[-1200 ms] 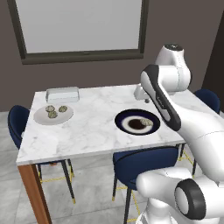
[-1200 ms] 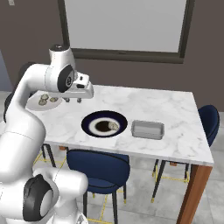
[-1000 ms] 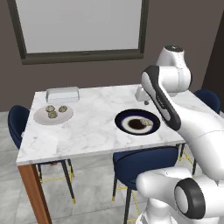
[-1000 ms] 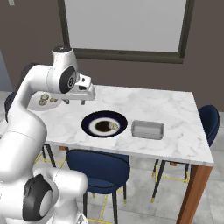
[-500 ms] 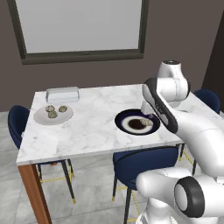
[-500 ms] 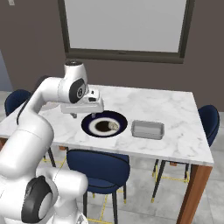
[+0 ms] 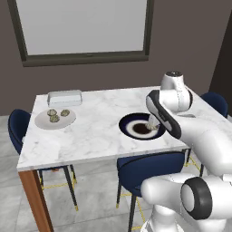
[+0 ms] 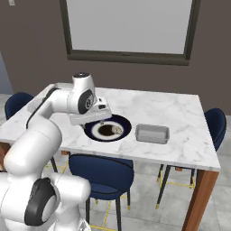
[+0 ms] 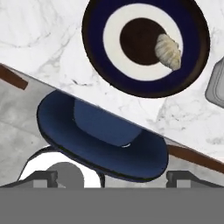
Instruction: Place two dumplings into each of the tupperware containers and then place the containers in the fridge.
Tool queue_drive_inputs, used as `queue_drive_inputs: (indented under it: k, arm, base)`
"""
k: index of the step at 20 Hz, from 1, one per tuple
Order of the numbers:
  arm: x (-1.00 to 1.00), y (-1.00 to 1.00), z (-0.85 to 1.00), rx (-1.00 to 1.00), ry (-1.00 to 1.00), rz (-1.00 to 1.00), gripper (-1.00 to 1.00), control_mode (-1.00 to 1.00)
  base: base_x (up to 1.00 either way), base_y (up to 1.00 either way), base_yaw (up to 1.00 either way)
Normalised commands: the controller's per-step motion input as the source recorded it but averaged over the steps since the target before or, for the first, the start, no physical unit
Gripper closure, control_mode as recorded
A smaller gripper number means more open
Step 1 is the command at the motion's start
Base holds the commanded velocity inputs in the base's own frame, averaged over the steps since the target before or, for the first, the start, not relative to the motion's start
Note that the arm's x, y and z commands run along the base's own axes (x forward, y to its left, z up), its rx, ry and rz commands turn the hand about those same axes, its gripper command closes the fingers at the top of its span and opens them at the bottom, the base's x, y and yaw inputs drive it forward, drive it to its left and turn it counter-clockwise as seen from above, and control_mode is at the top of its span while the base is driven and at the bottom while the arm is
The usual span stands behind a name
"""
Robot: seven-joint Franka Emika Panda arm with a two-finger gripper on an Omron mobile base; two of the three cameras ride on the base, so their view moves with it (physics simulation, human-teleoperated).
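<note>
Overhead, the tool (image 9: 112,177) was held wide open above the near edge of the marble bench (image 7: 90,131), gripping nothing. One pale dumpling (image 9: 168,51) was seen lying on the navy-and-white plate (image 9: 100,70). Three more dumplings (image 7: 57,114) rested on the grey plate (image 7: 43,122), just beside one tupperware container (image 7: 65,98). The other container (image 8: 152,134) was found beside the navy plate.
</note>
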Motion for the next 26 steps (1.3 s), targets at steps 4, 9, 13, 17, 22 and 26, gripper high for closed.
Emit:
queue_drive_inputs:
  k: [4,9,13,17,22,26]
  arm:
    - [0.61,-0.07,-0.25,0.0,0.0,0.2,-1.0,-1.0]
    - [0.65,-0.05,-0.43,-0.01,0.03,0.19,-1.0,-1.0]
    - [0.69,-0.18,-0.58,-0.02,0.06,0.18,-1.0,-1.0]
    - [0.65,-0.26,-0.58,0.0,0.01,0.14,-1.0,-1.0]
    - [0.62,-0.15,-0.46,0.0,0.0,0.09,-1.0,-1.0]
    - [0.6,-0.01,-0.44,0.0,0.0,0.06,-1.0,-1.0]
  base:
    - [0.0,0.0,0.0]
    - [0.0,0.0,0.0]
    - [0.0,0.0,0.0]
    - [0.0,0.0,0.0]
    - [0.0,0.0,0.0]
    - [0.0,0.0,0.0]
